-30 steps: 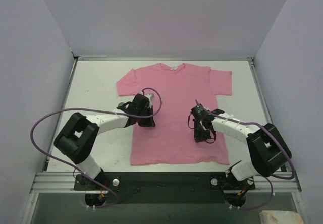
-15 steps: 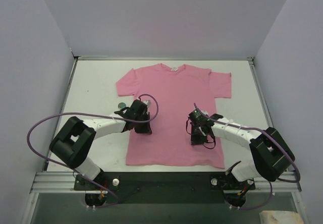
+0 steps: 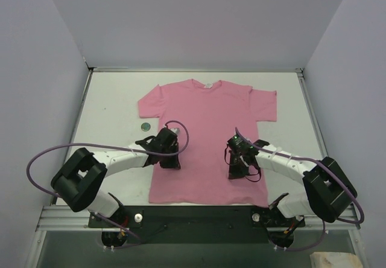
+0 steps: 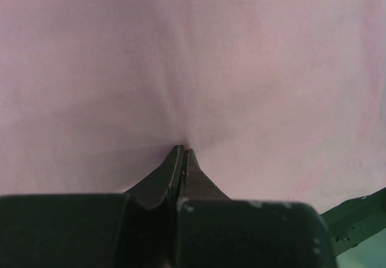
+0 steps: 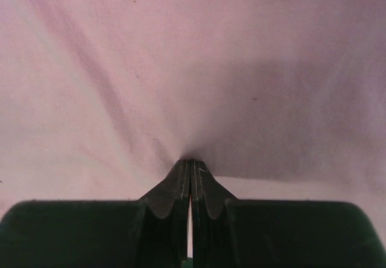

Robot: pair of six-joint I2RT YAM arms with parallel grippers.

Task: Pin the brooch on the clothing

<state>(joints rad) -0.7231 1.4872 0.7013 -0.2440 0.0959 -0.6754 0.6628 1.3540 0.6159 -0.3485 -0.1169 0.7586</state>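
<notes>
T-shirt (image 3: 208, 114) lies flat on the white table (image 3: 108, 108), neck label toward the far wall, hem toward the arm bases. Left gripper (image 3: 170, 160) is down on the shirt's left half. In the wrist view its fingertips (image 4: 173, 161) are pressed together on a small pinch of pink fabric, with creases fanning out from it. Right gripper (image 3: 236, 172) does the same on the right half: its fingertips (image 5: 181, 172) are closed on a puckered fold. Brooch (image 3: 145, 126) sits on bare table just off the shirt's left edge, below the sleeve. It touches neither the fabric nor a gripper.
</notes>
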